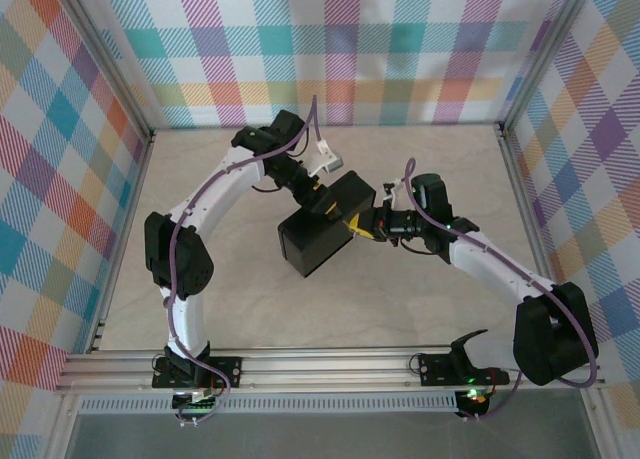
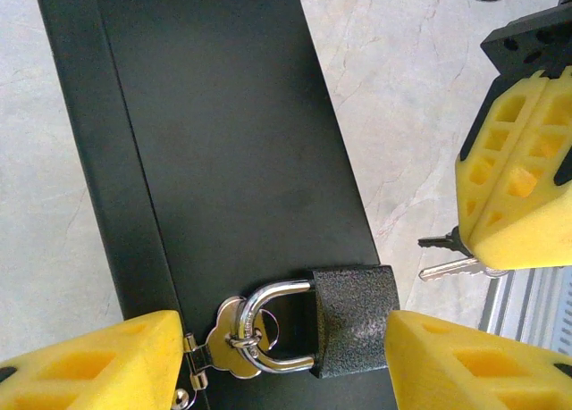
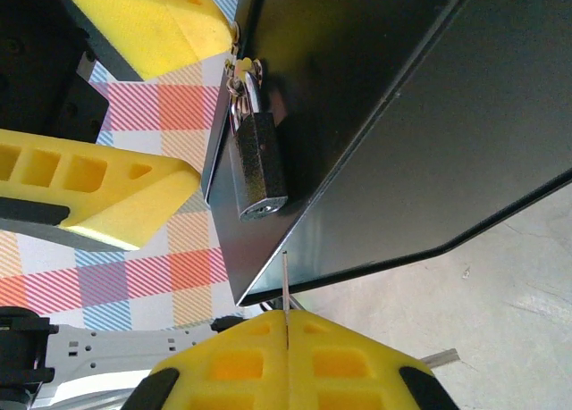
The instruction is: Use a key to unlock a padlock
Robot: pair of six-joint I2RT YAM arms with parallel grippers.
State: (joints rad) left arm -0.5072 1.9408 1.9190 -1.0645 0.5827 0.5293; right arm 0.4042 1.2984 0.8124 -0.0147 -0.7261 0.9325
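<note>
Padlock (image 2: 353, 321) low centre on box (image 2: 223, 142) hasp, left gripper (image 2: 286, 363) spread either side to steady it, right gripper (image 2: 505, 231) at right edge clamped on key (image 2: 456, 267), probably lining up keyhole.

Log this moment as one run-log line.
phase: pre-insertion | left gripper: open, straddling padlock on box | right gripper: shut on key | key tip: short of padlock, not inserted

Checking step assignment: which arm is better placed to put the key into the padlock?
Right. The right gripper is shut on the key, whose tip points toward the keyhole end of the padlock. The left gripper stands open, either side of it.
</note>
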